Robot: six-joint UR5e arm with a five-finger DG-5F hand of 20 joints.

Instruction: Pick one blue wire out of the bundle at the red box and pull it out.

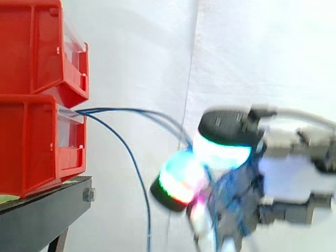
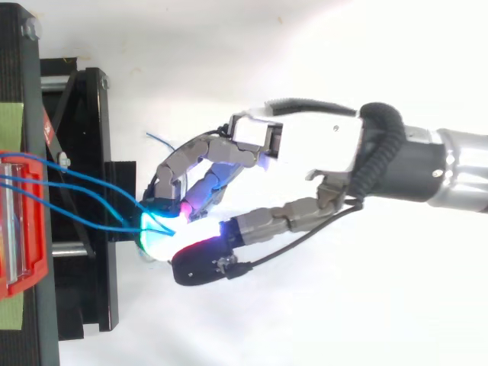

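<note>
**Hand closed on the wires, and possibly on more than one of them**

In the side view, the thin blue wires [image 1: 126,109] leave the front of the lower red plastic bin [image 1: 31,142] and run across to the hand [image 1: 286,176], whose glowing pads are curled together around them. One loose blue strand [image 1: 146,205] hangs down between bin and hand. You cannot tell here how many wires sit inside the pinch, so a pull may drag several instead of one. In the top view, several of the thin blue wires [image 2: 95,179] fan out of the red bin [image 2: 23,267] and converge at the fingertips [image 2: 156,238] of the hand [image 2: 313,145]. If the pinch takes in neighbouring strands, the bundle may tangle or the bin may get tugged forward. A light pinch on so thin a wire could also slip.
</note>
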